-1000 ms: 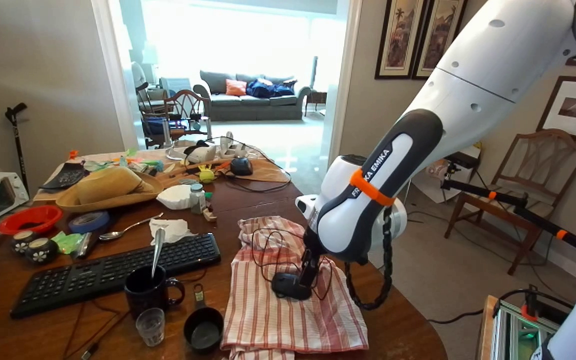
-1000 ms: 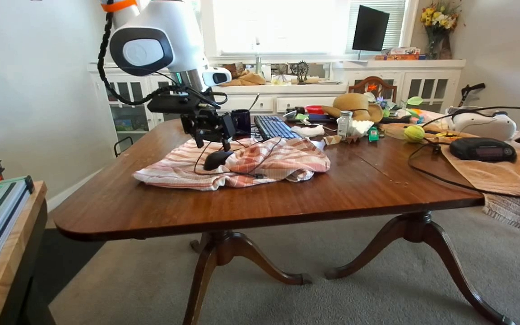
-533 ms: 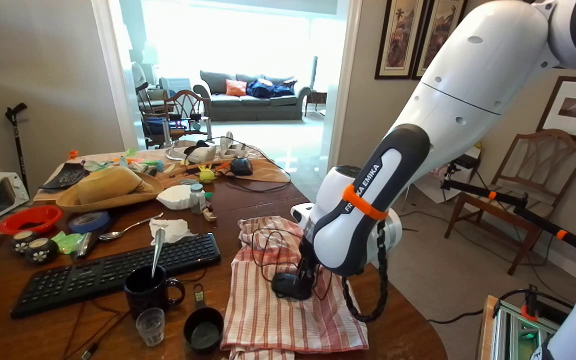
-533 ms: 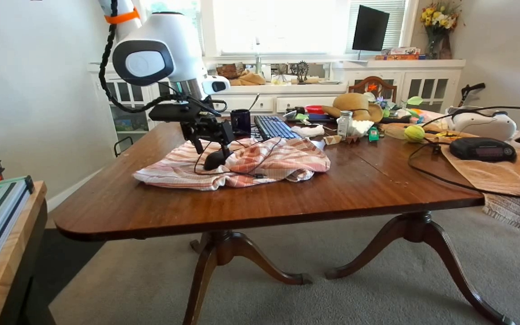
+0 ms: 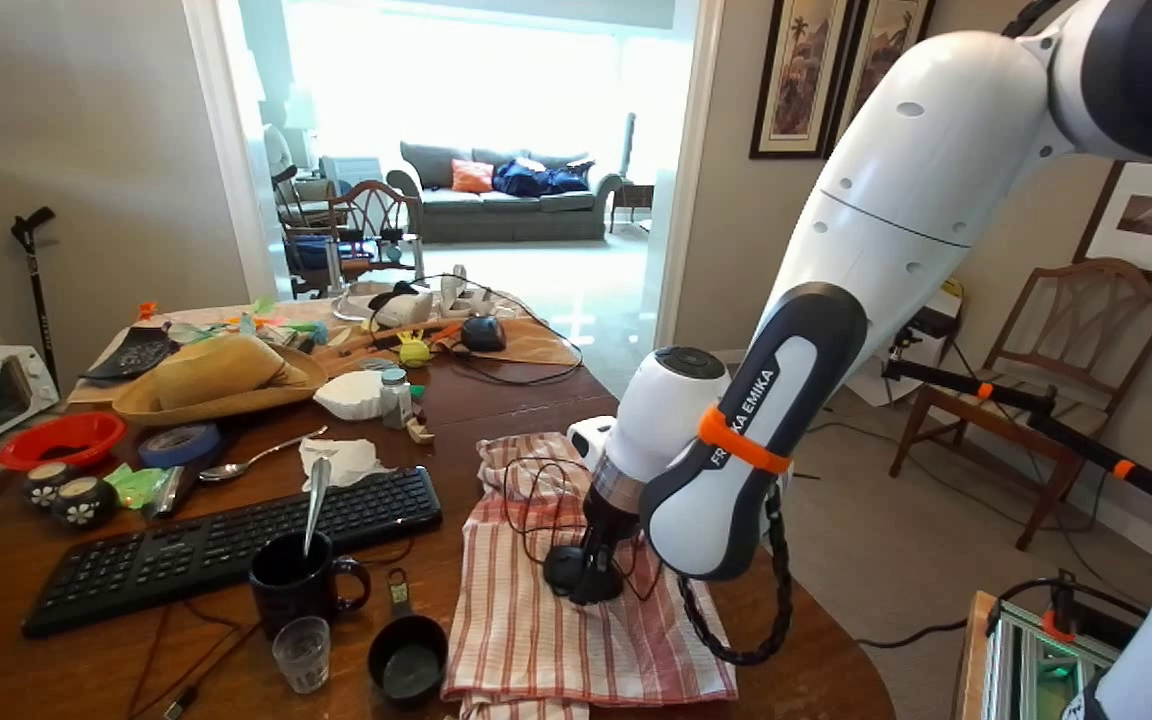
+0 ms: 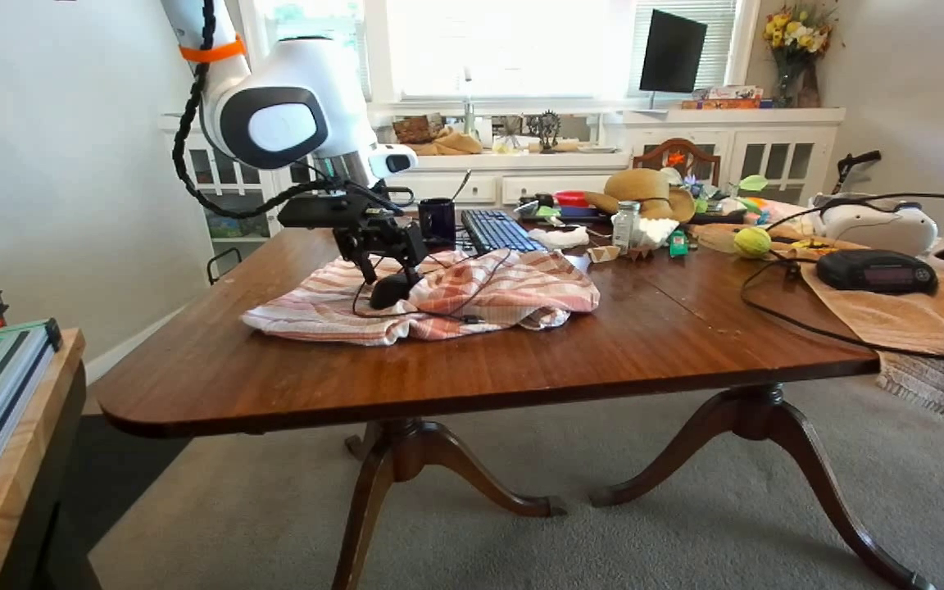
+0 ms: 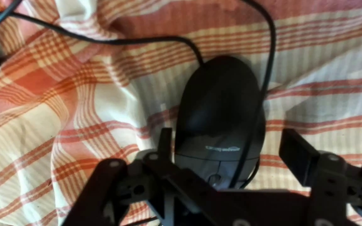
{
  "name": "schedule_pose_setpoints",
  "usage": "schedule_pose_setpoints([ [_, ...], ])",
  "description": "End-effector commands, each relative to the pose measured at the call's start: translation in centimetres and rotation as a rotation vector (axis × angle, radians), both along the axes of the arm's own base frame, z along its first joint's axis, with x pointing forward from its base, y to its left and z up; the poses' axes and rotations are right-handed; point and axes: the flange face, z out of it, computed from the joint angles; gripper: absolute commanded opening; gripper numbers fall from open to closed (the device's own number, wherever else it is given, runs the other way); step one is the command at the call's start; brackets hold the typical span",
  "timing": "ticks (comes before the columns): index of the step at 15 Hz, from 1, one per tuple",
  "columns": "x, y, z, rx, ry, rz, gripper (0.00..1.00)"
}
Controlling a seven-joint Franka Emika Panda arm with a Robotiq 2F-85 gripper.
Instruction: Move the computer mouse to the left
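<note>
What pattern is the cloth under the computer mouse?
The cloth has reddish stripes on cream, crossing into checks in places; clearest in the wrist view.

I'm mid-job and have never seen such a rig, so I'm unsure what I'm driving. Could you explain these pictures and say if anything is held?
You are driving one jointed white robot arm that ends in a black claw. Two views come from cameras outside the robot, looking at the table from different places. The third, from a camera on the wrist, shows the claw's fingers close up.

A striped towel lies on the table, with a black computer mouse on it and a cable passing over the mouse. Also on the table are a keyboard, a dark mug and a straw hat.

Nothing looks held: the claw is open, its fingers on either side of the mouse, with a visible gap on one side.
</note>
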Motion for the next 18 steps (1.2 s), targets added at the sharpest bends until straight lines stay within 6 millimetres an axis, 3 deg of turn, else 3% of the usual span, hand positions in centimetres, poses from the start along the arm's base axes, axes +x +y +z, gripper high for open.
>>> schedule_pose_setpoints([
  [1, 0.5, 0.0, -1.1, -0.006, -0.011, -0.016, 0.73],
  [2, 0.6, -0.2, -1.2, -0.009, -0.013, -0.022, 0.75],
  [4, 0.8, -0.4, -1.2, -0.009, -0.015, -0.031, 0.51],
  [6, 1.0, -0.5, -1.1, -0.007, -0.011, -0.039, 0.42],
  [9, 0.6, 1.0, 0.9, 0.034, -0.003, -0.046, 0.42],
  [14, -0.2, 6.6, 6.5, 0.132, 0.015, -0.009, 0.42],
  [18, -0.4, 9.2, 9.4, 0.140, 0.060, 0.003, 0.42],
])
